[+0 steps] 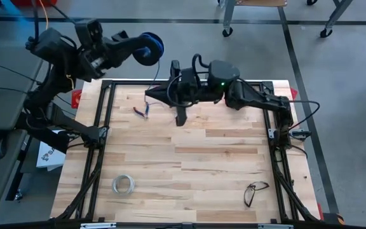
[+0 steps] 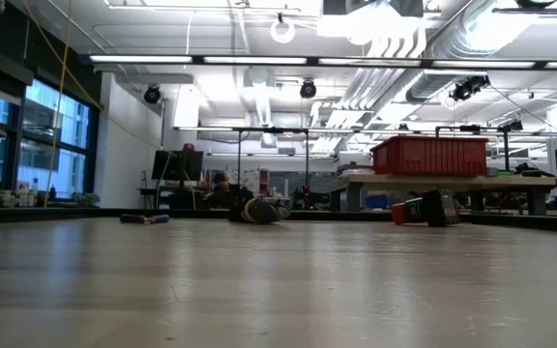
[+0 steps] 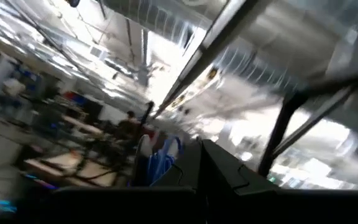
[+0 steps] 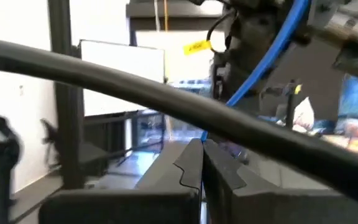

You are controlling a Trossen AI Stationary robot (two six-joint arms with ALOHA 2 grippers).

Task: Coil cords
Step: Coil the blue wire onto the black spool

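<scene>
Left gripper [image 1: 138,49], clenched on the dark spool [image 1: 150,47], is raised beyond the table's far edge; right gripper [image 1: 150,94] pinches the thin wire [image 1: 155,75] below it.

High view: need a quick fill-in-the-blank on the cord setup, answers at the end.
1. The left gripper holds the dark blue ___ past the far edge of the table.
2. The right gripper is ___ on the thin wire.
3. The whitish tape ring lies on the ___ arm's side of the table.
Answers: spool; shut; left.
</scene>
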